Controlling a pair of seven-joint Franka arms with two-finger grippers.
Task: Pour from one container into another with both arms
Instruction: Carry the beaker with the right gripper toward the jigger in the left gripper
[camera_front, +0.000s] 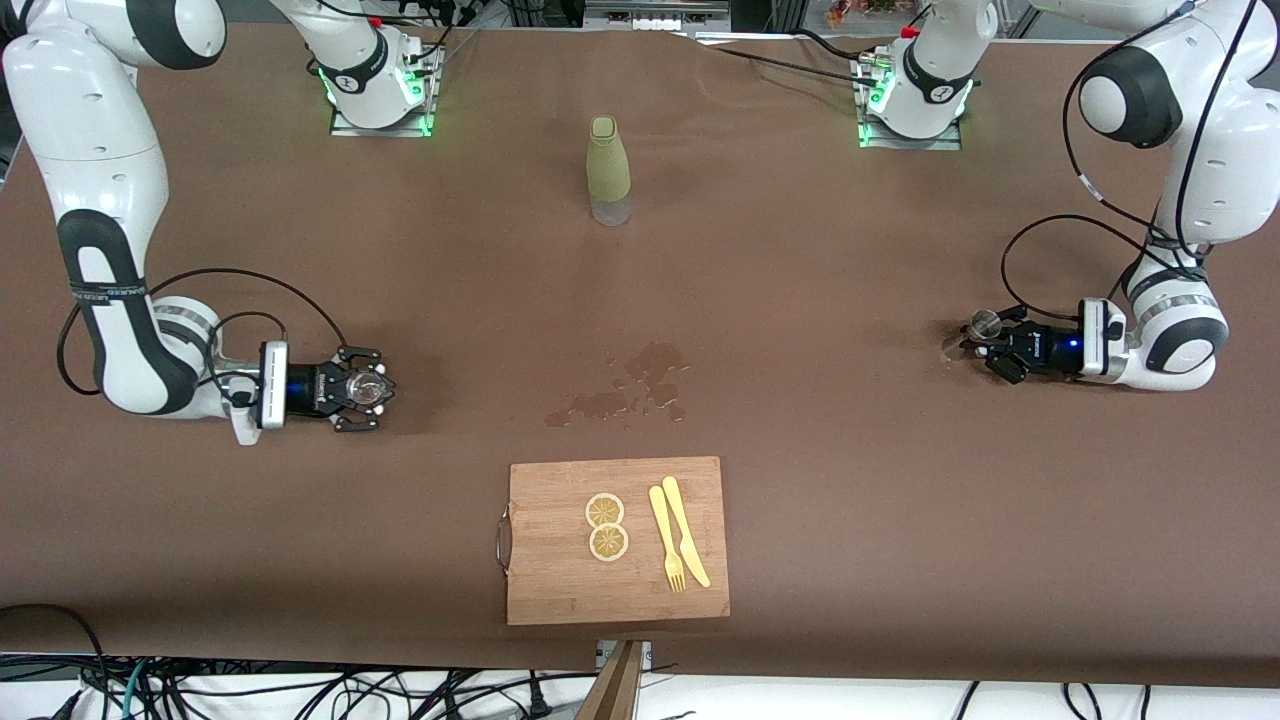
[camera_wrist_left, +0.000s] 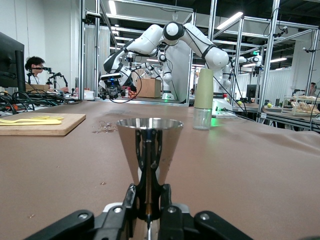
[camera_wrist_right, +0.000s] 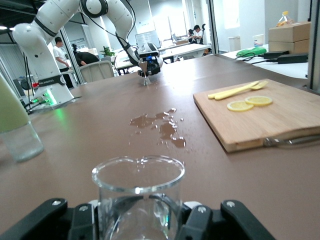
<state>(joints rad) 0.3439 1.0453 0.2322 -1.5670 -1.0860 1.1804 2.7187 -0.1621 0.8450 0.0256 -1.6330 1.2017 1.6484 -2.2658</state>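
My left gripper (camera_front: 985, 342) sits low at the left arm's end of the table. It is closing on the narrow waist of a shiny metal jigger (camera_wrist_left: 149, 145), which stands upright between the jaws of the left gripper (camera_wrist_left: 148, 197). At the right arm's end, my right gripper (camera_front: 368, 390) is shut on a clear glass beaker (camera_wrist_right: 138, 192); the right gripper (camera_wrist_right: 140, 217) has its jaws around the narrow stem. The beaker (camera_front: 366, 388) looks upright, and I cannot tell what is in it. The jigger (camera_front: 985, 324) shows as a small bright cup.
A bottle with an olive sleeve (camera_front: 608, 170) stands mid-table near the bases. A wet spill (camera_front: 640, 385) lies in the middle. A wooden cutting board (camera_front: 560, 585) nearer the camera carries two lemon slices (camera_front: 606, 526) and a yellow knife and fork (camera_front: 678, 545).
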